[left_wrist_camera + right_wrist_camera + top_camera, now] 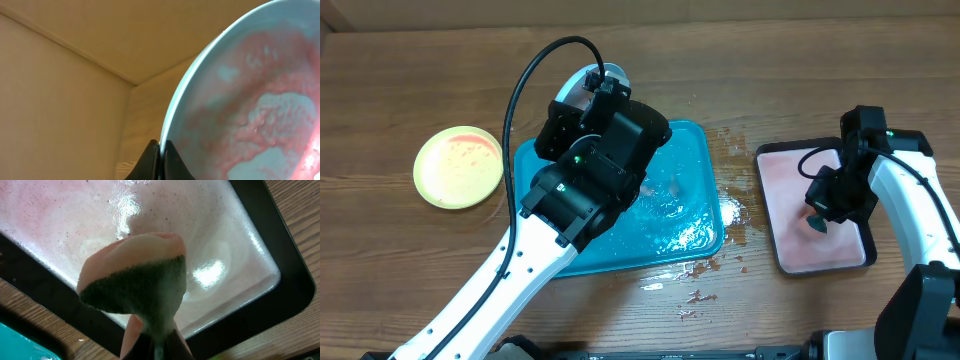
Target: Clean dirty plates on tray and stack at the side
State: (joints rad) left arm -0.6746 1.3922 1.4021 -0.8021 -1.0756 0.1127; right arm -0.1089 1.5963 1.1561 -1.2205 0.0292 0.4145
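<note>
My left gripper [161, 146] is shut on the rim of the light blue plate [250, 100], which is smeared with red-orange sauce and held tilted above the teal tray [685, 215]. In the overhead view only the plate's edge [582, 76] shows behind the left arm [595, 165]. One yellow-green plate [458, 166] with a sauce film lies on the table at the left. The other yellow-green plate is out of view. My right gripper [157, 342] is shut on a sponge [137, 285], pink with a dark green scouring face, held over the small black-rimmed tray [240, 240].
The black-rimmed tray with a pinkish wet inside [800, 205] stands at the right. Water and sauce splashes [705, 270] lie on the wood between and in front of the trays. The teal tray holds shiny water.
</note>
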